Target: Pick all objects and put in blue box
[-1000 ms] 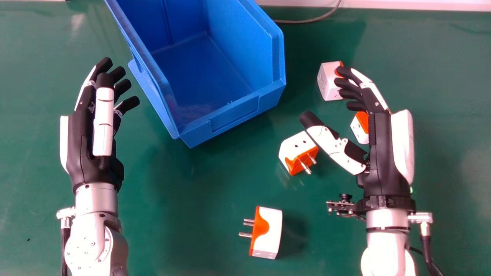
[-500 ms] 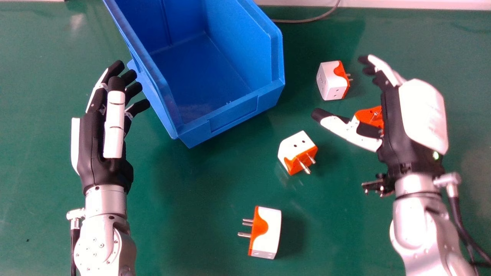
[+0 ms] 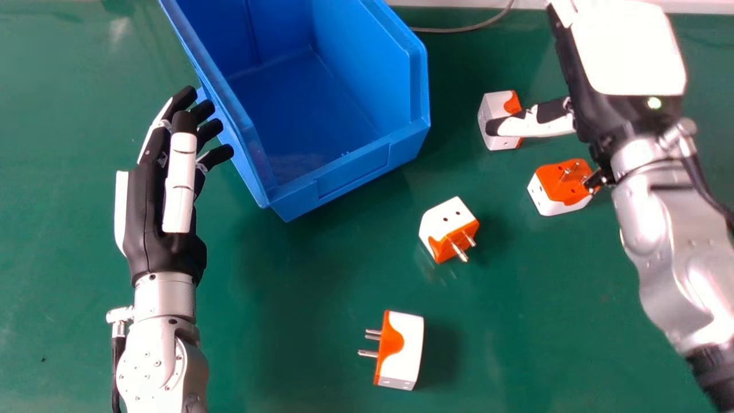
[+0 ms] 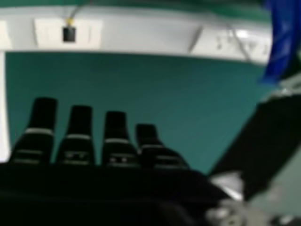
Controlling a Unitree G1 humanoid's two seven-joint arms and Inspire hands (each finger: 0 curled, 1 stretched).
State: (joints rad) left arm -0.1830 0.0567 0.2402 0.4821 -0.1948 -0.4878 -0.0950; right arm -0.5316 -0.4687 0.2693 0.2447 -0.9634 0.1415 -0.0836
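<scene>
Smooth-shelled right hand (image 3: 628, 49), upper right, holds nothing, fingers straight, thumb overlapping a boxy plug (image 3: 494, 106); left hand (image 3: 150, 218), at left, is open, empty, near the angular blue box (image 3: 352, 170).

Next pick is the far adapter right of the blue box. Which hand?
Right, I'd say. The open right hand has its thumb over that adapter in the head view; the left hand is on the blue box's other side.
</scene>
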